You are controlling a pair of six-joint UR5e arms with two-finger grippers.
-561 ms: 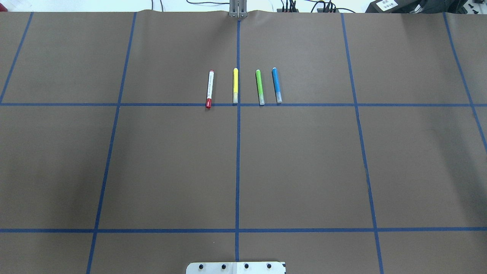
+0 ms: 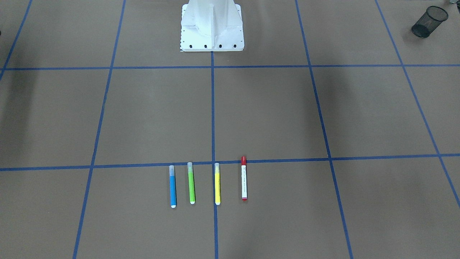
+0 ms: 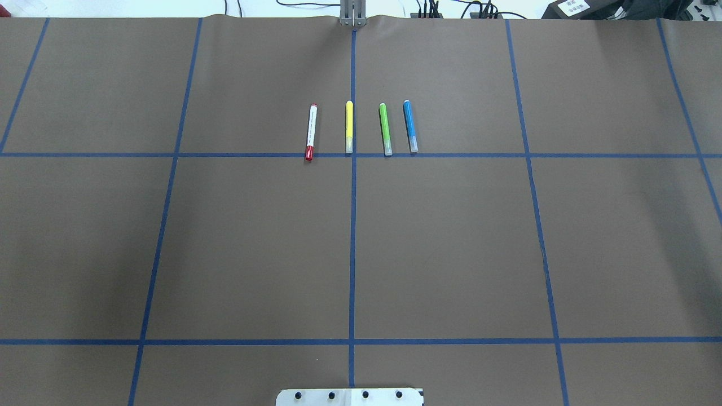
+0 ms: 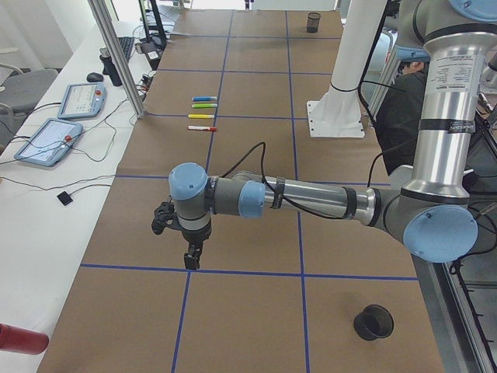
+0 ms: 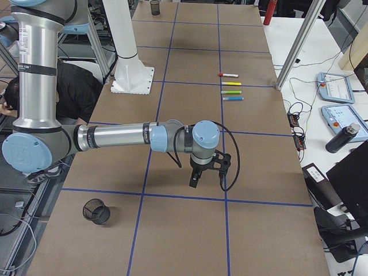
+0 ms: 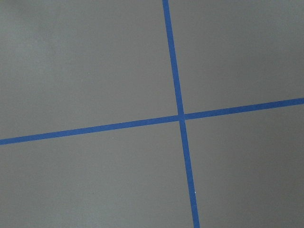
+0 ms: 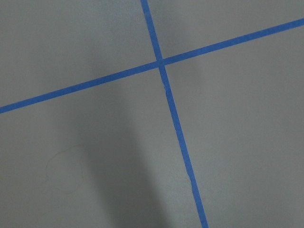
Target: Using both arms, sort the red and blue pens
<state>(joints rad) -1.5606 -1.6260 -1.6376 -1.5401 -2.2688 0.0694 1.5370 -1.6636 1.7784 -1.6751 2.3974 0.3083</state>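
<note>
Sorting not yet begun.
White red-capped marker (image 3: 311, 132) and blue grey-capped marker (image 3: 410, 126) lie untouched on the brown surface (image 3: 451, 254); left gripper (image 4: 190, 258) and right gripper (image 5: 194, 183) hover well apart from them, and their fingers are released.

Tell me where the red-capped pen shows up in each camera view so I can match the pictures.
Front-facing: red-capped pen, rightmost of four markers, lower centre.
Overhead: the pen, leftmost, upper centre.
Exterior left: the pen, nearest in the row.
Exterior right: the pen, farthest in the row.
Left wrist: not in it.
Right wrist: not in it.
Landmark: the yellow marker beside it.
</note>
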